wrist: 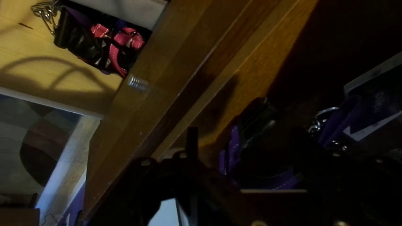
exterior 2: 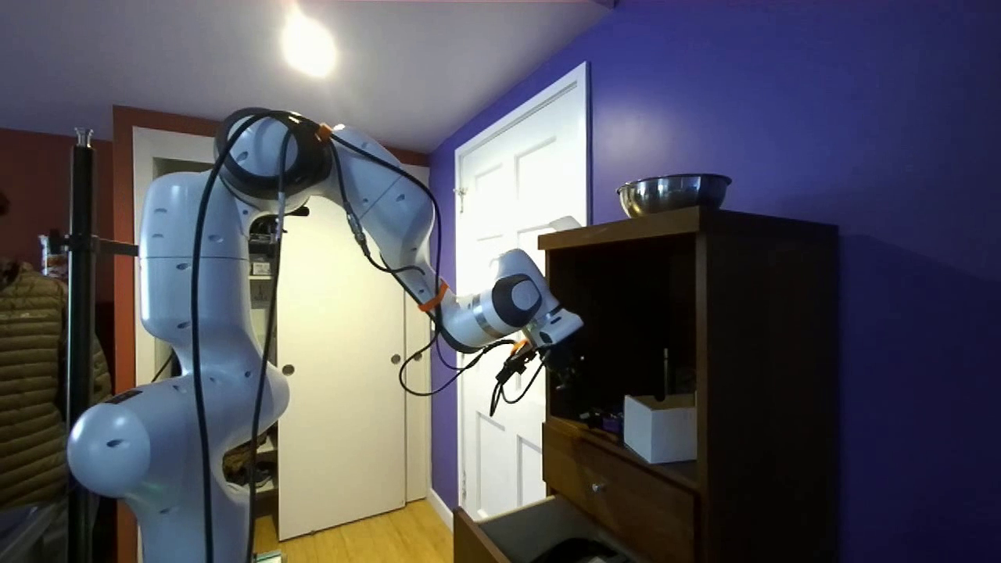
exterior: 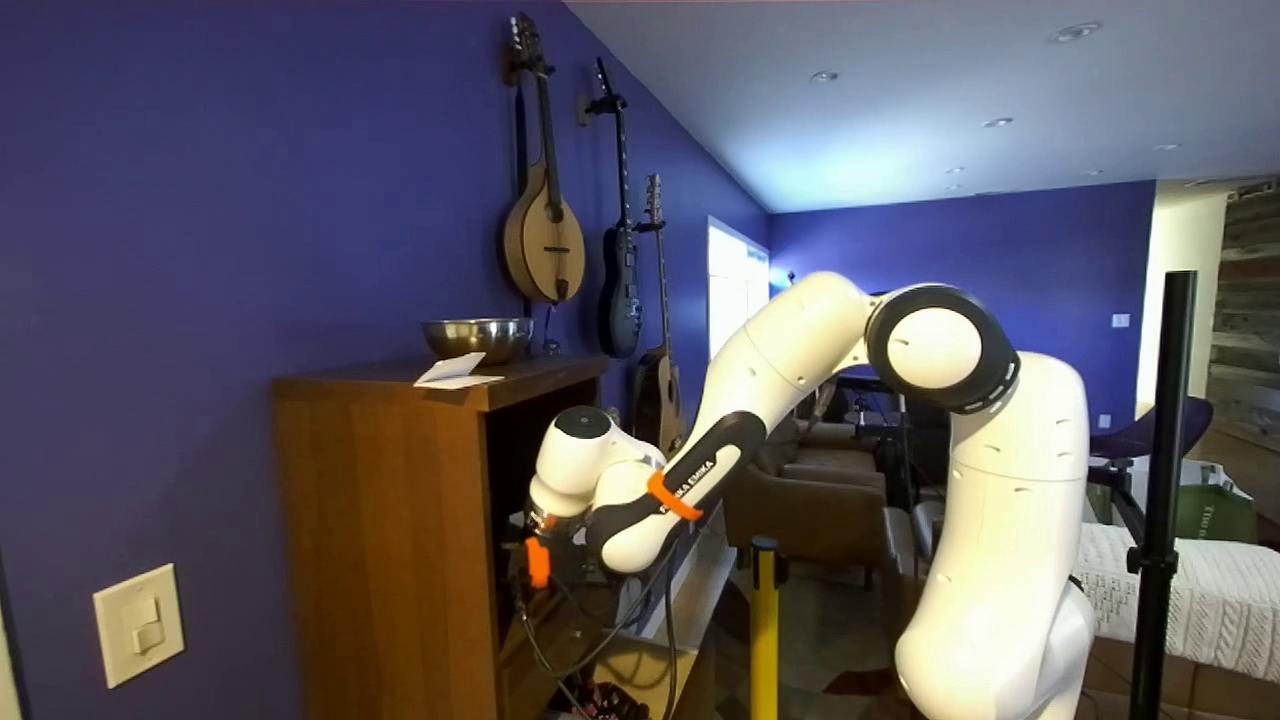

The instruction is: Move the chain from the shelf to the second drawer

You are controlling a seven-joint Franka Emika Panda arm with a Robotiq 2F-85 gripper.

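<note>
The shelf [exterior 2: 618, 313] is a dark open compartment in the brown cabinet. Silver chain links [wrist: 323, 121] lie on it beside purple stitched straps [wrist: 234, 144]; the purple also shows in an exterior view [exterior 2: 610, 422]. Deep shadow hides much of the chain. The second drawer [exterior 2: 539, 520] is pulled out below and shows in the wrist view [wrist: 44, 72], with black and pink straps [wrist: 110, 44] and metal clips inside. My gripper [wrist: 246, 133] is at the shelf opening, above the purple straps. Its dark fingers look spread, with nothing visibly held; the right finger is hard to make out.
A white box [exterior 2: 661, 428] stands on the shelf. A closed drawer [exterior 2: 618, 481] with a knob lies between shelf and open drawer. A metal bowl [exterior 2: 674, 194] and folded paper [exterior: 458, 375] are on top. A yellow post [exterior: 764, 630] stands beside the arm.
</note>
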